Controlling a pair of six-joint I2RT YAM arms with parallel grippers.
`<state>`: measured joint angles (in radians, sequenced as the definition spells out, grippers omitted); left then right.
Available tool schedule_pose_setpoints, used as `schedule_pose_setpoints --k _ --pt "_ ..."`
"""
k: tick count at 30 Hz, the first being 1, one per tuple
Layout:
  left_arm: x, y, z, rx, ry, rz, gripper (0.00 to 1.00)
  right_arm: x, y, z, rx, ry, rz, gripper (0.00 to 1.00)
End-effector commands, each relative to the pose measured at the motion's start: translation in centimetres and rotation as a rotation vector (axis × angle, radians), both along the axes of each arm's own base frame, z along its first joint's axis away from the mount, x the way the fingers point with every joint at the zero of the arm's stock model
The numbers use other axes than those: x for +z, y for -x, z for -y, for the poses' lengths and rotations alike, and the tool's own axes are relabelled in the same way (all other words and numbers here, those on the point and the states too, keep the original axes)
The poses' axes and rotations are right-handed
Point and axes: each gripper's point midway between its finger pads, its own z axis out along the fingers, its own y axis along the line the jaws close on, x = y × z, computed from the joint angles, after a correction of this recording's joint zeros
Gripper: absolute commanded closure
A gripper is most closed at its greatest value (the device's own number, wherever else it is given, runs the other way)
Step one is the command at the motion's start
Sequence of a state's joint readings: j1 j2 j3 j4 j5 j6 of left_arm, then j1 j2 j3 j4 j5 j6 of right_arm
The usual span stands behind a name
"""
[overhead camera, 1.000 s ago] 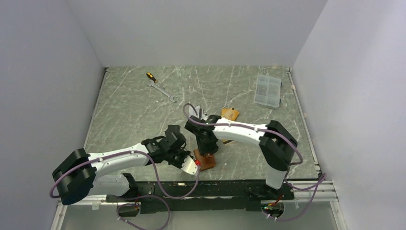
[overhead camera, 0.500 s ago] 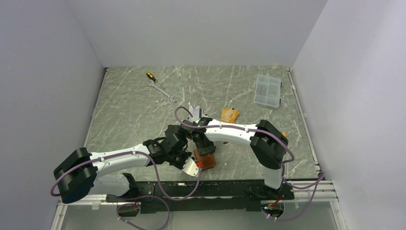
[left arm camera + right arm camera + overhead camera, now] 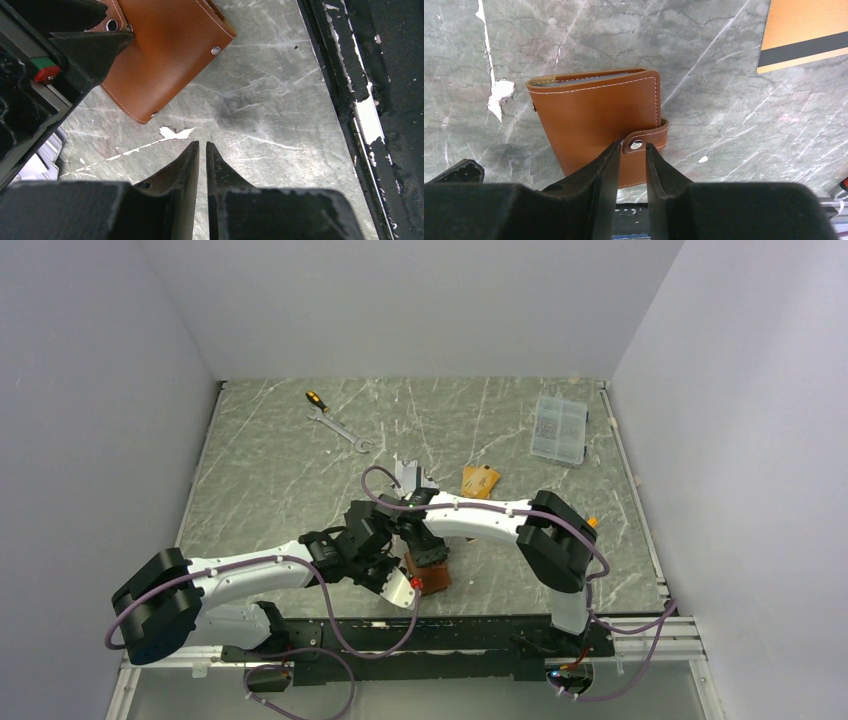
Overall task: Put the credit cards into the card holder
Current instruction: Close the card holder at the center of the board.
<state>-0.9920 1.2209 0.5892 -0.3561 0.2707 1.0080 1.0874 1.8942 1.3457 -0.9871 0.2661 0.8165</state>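
My right gripper (image 3: 633, 146) straddles the snap (image 3: 637, 145) of the tan-brown leather folding card holder (image 3: 594, 115); I cannot tell if it is clamped. Left gripper (image 3: 202, 146) together, empty, beside it.

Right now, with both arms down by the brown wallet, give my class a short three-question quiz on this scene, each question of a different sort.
1. True or false: the card holder lies closed with its snap tab unfastened.
2. Which thing sits between the right gripper's fingertips? A) the snap tab B) a gold card C) the wrench
3. Fill the gap: the left gripper, jaws nearly together, holds ____.
Key: 1 true; 2 A; 3 nothing.
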Motion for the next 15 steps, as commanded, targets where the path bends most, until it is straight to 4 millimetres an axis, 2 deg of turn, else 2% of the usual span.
schedule_pose_setpoints --k 1,6,9,13,15 --pt "0.8 -0.1 0.4 -0.016 0.028 0.022 0.84 0.4 -0.4 0.2 -0.022 0.020 0.029 0.74" --pt "0.9 -0.1 0.3 -0.016 0.025 0.022 0.84 0.9 -0.7 0.5 -0.035 0.023 0.054 0.84" --pt "0.9 0.0 0.3 -0.016 0.024 0.020 0.84 1.3 -1.0 1.0 -0.039 0.048 0.076 0.87" --pt "0.8 0.0 0.4 -0.019 0.024 0.016 0.84 1.8 -1.1 1.1 -0.046 0.039 0.097 1.00" --pt "0.9 0.0 0.5 -0.023 0.027 0.015 0.83 2.0 -1.2 1.2 -0.048 0.036 0.107 1.00"
